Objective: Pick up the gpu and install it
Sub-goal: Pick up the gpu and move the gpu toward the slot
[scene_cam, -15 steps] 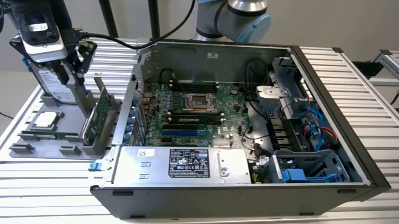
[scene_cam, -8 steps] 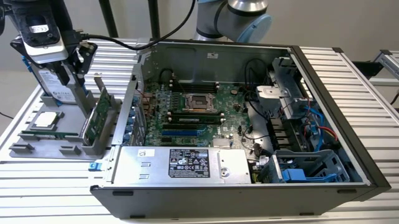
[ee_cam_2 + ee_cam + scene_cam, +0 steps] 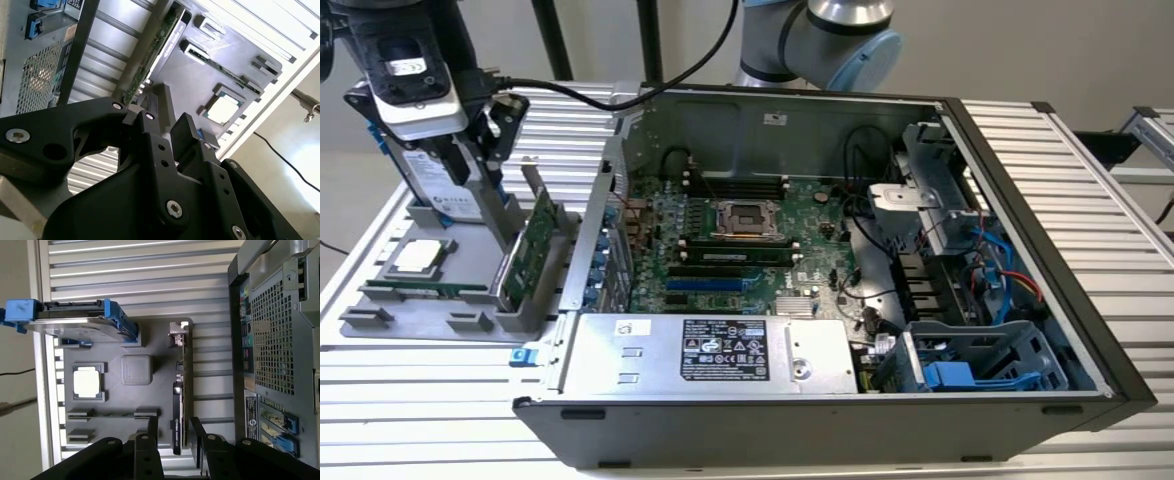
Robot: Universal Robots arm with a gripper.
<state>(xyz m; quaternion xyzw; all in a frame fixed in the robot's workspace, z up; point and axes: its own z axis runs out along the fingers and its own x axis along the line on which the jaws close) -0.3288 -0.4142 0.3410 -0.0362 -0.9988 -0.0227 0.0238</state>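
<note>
End effector (image 3: 173,419) hovers near upright gpu (image 3: 178,400) (jaws apart)

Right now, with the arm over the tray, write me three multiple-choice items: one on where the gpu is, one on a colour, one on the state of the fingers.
1. Where is the gpu?
A. In a motherboard slot
B. On edge in the grey tray
C. Flat on the power supply

2. What colour are the hard drive's rails?
A. Blue
B. Red
C. Yellow

3. How are the fingers?
A. Shut on the CPU
B. Shut on the hard drive
C. Open, above the tray

Answers: B, the card stands in the tray outside the case; A, blue rails flank the silver drive; C, tray shows between one finger and the card.
</note>
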